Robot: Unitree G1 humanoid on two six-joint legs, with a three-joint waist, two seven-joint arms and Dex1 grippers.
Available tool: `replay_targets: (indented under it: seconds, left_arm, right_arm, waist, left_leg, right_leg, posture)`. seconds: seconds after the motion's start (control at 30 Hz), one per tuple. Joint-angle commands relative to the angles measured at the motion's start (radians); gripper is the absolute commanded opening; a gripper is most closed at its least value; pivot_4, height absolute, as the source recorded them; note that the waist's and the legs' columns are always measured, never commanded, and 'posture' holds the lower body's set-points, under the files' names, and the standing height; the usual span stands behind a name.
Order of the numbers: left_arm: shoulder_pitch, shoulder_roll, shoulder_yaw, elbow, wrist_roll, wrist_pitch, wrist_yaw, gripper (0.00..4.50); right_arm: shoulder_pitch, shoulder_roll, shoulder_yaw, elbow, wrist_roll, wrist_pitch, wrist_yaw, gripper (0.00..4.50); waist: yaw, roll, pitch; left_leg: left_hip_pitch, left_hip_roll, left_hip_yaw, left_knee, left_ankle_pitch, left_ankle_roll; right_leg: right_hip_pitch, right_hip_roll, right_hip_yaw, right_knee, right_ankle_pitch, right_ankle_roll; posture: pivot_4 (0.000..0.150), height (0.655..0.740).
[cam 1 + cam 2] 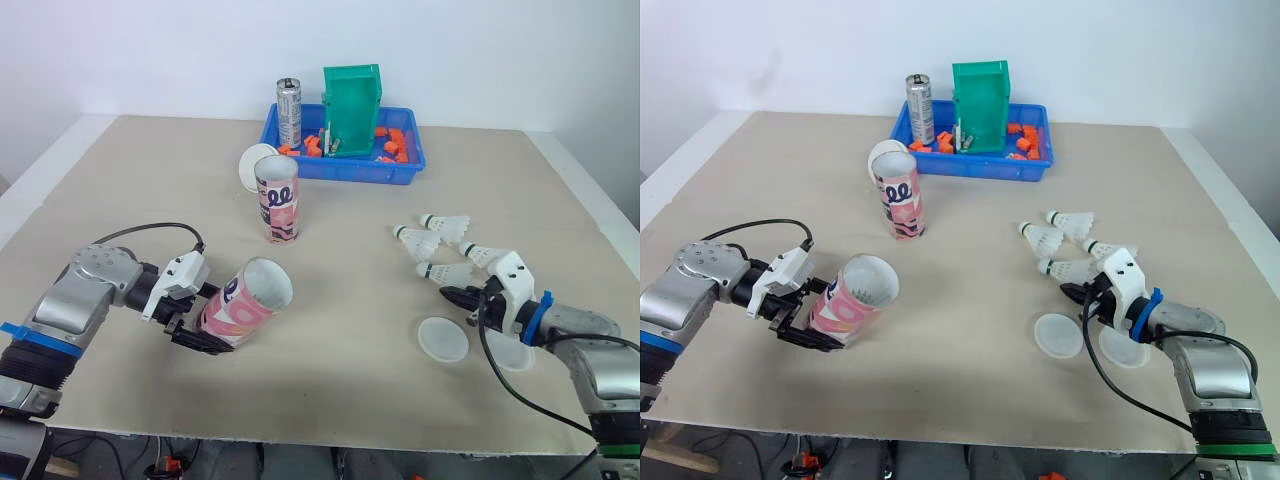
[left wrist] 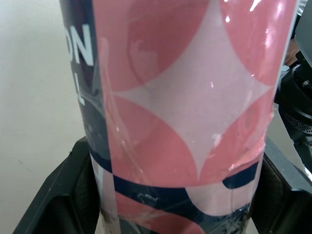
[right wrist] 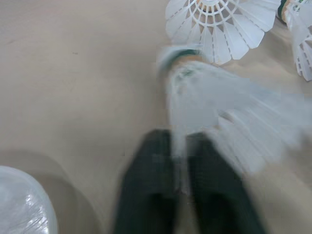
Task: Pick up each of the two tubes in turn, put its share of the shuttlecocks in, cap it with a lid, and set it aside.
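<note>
Beige tabletop [image 1: 340,290], near its front-left corner: the pink-patterned cardboard tube [image 1: 245,300] sits tilted, mouth open, clamped in the left gripper [image 1: 212,322]. Toward the right edge, the right gripper [image 1: 462,296] pinches a white feathered shuttlecock [image 1: 445,272]; best fed cork-first, square to the mouth

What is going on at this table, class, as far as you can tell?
The left tool grips a pink tube, held tilted off the table with its open mouth facing up and inward. The right tool is closed on the feathers of one shuttlecock, which lies beside three other shuttlecocks. A second tube stands upright mid-table, and two loose lids lie near the right tool.
</note>
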Motion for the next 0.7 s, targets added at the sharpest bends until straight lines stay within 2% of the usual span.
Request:
replay_targets:
  seconds: [0.03, 0.23, 0.37, 0.7]
  left_arm:
    - [-0.002, 0.022, 0.029, -0.022, -0.016, -0.002, 0.001, 3.62]
    - [-0.007, 0.020, 0.022, -0.018, -0.016, -0.003, 0.001, 3.62]
    - [-0.015, 0.018, 0.016, -0.011, -0.016, -0.007, 0.001, 3.62]
    - [-0.040, 0.008, 0.001, 0.010, -0.013, -0.013, 0.001, 3.62]
  right_arm:
    - [0.035, -0.013, -0.048, -0.054, 0.022, -0.012, 0.011, 0.02]
    - [0.089, -0.036, -0.095, -0.121, 0.051, -0.022, 0.038, 0.02]
    - [0.057, -0.066, -0.080, -0.242, 0.061, -0.070, 0.083, 0.02]
    - [-0.314, -0.121, 0.187, -0.501, 0.105, -0.102, 0.316, 0.02]
  waist:
    - [0.000, 0.000, 0.000]
    - [0.000, 0.000, 0.000]
    - [-0.002, 0.000, 0.000]
    - [0.000, 0.002, 0.001]
  left_leg:
    - [0.000, 0.000, 0.000, 0.000, 0.000, 0.000]
    - [0.000, 0.000, 0.000, 0.000, 0.000, 0.000]
    - [0.000, 0.000, 0.000, 0.000, 0.000, 0.000]
    - [0.000, 0.001, 0.000, 0.000, 0.000, 0.000]
  right_leg:
    - [0.000, 0.000, 0.000, 0.000, 0.000, 0.000]
    - [0.000, 0.000, 0.000, 0.000, 0.000, 0.000]
    - [0.000, 0.000, 0.000, 0.000, 0.000, 0.000]
    - [-0.001, 0.001, 0.000, 0.000, 0.000, 0.000]
  posture:
    - [0.150, 0.7362]
    - [0.150, 0.7362]
    - [0.150, 0.7362]
    - [0.150, 0.7362]
